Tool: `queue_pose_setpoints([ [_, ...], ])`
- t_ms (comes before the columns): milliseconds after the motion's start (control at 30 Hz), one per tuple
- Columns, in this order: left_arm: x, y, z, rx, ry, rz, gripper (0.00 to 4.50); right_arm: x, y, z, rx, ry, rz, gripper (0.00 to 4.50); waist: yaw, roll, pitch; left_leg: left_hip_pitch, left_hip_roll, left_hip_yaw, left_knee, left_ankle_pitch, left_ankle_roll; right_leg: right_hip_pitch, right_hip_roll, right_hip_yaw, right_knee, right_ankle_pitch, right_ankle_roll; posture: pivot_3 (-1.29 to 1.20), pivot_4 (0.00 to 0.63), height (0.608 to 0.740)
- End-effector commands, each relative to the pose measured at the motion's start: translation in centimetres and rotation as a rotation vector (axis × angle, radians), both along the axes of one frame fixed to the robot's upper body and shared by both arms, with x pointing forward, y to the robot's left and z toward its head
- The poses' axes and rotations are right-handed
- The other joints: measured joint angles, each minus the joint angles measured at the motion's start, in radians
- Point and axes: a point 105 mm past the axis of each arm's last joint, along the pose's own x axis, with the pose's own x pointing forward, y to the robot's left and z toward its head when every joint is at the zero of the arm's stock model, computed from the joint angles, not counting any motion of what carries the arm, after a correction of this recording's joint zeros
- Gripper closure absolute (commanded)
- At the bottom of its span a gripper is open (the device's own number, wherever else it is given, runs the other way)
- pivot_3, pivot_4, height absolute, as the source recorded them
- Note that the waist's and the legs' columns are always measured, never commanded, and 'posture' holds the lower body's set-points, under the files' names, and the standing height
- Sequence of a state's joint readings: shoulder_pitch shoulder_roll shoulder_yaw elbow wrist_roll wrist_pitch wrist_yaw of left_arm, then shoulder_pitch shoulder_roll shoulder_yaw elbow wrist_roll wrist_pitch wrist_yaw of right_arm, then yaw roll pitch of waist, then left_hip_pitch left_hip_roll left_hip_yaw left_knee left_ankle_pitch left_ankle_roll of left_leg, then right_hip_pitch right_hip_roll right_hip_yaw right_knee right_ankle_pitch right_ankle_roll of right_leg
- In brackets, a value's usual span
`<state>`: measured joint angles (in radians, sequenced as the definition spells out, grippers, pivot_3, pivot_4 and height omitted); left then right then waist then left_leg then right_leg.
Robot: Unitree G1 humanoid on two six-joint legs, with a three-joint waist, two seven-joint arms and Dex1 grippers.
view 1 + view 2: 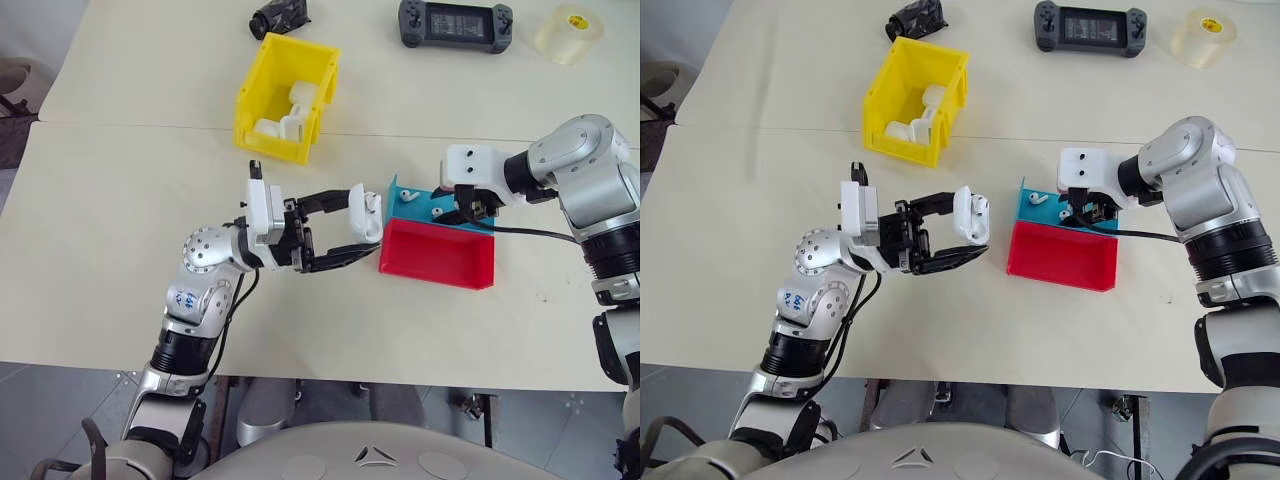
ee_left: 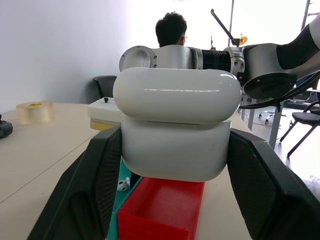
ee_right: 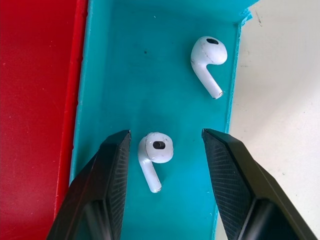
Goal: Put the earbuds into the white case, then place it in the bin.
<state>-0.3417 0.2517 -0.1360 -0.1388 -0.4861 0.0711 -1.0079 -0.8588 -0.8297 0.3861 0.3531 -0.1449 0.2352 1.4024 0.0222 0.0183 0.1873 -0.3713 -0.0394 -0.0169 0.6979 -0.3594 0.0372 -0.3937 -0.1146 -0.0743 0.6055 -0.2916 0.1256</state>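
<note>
My left gripper [image 1: 360,228] is shut on the white case [image 1: 365,212], holding it above the table just left of the trays; its lid looks flipped open. In the left wrist view the case [image 2: 175,125] sits squeezed between both black fingers. Two earbuds lie in the shallow blue tray [image 3: 125,75]. My right gripper [image 3: 167,137] reaches down into that tray, open, its fingers either side of the nearer earbud [image 3: 156,150] with a gap on each side. The other earbud [image 3: 209,54] lies farther along by the tray wall. The yellow bin [image 1: 262,95] stands at the back left.
A red tray [image 1: 437,255] lies against the blue tray's near side. The bin holds white plastic parts [image 1: 290,115]. At the table's far edge are a black console [image 1: 455,22], a tape roll [image 1: 568,33] and a dark object [image 1: 279,17]. A person [image 2: 171,30] sits beyond the table.
</note>
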Motion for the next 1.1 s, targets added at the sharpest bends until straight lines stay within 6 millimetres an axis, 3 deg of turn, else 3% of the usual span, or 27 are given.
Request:
queue_pose_setpoints([
  [33,-0.1,0.1,0.7,-0.017,-0.039,0.002,1.72,-0.3,-1.4,-1.2,-0.063,0.038,-0.035,2.16,0.000,0.000,0.000,0.000,0.000,0.000,0.000,0.000,0.000,0.000,0.000,0.000,0.000,0.000,0.000,0.00,0.150,0.740],
  [67,-0.1,0.1,0.8,-0.017,-0.039,0.002,1.72,-0.4,-1.4,-1.3,-0.060,0.044,-0.034,2.16,0.001,0.000,0.000,0.000,0.000,0.000,0.000,0.000,0.000,0.000,0.000,0.000,0.000,0.000,0.000,0.00,0.150,0.740],
  [167,-0.2,0.1,0.8,-0.018,-0.039,0.002,1.72,-0.5,-1.4,-1.4,-0.059,0.055,-0.033,2.74,0.000,-0.001,0.000,0.001,0.000,0.000,0.000,0.000,0.000,0.001,0.000,0.000,0.000,0.000,0.000,0.00,0.150,0.740],
  [233,-0.1,0.2,0.8,-0.017,-0.039,0.002,1.72,-0.6,-1.5,-1.5,-0.066,0.062,-0.035,3.38,-0.001,-0.001,0.000,0.001,0.000,0.000,0.000,0.000,0.000,0.001,0.000,0.000,0.000,0.000,0.000,0.00,0.150,0.740],
  [600,0.0,0.0,0.8,-0.018,-0.039,-0.005,1.72,-0.5,-1.3,-0.5,-0.008,0.027,-0.051,3.38,0.001,-0.001,0.000,0.001,0.000,0.000,0.000,0.000,0.000,0.001,-0.001,0.000,0.000,0.000,0.000,0.00,0.150,0.740],
  [867,0.2,0.3,0.9,-0.017,-0.033,-0.006,1.72,-1.6,-0.6,5.3,0.343,-0.118,0.003,3.38,0.000,0.000,0.000,-0.001,0.000,0.000,0.000,0.000,0.000,-0.001,0.000,0.000,0.000,0.000,0.000,0.00,0.150,0.740],
  [1000,0.4,0.2,1.0,-0.018,-0.031,-0.016,1.72,-2.8,-2.3,4.1,0.329,-0.087,-0.054,3.38,0.005,0.000,0.000,-0.001,-0.001,-0.001,0.000,0.000,0.000,0.000,0.000,0.000,0.000,0.000,0.000,0.00,0.150,0.740],
  [1100,0.3,0.3,1.1,-0.016,-0.030,-0.027,1.72,-3.4,-2.5,3.5,0.313,-0.065,-0.060,3.38,0.002,0.000,0.000,-0.001,-0.001,0.000,0.000,0.000,0.000,0.000,-0.001,0.000,-0.001,0.000,0.000,0.00,0.150,0.740],
])
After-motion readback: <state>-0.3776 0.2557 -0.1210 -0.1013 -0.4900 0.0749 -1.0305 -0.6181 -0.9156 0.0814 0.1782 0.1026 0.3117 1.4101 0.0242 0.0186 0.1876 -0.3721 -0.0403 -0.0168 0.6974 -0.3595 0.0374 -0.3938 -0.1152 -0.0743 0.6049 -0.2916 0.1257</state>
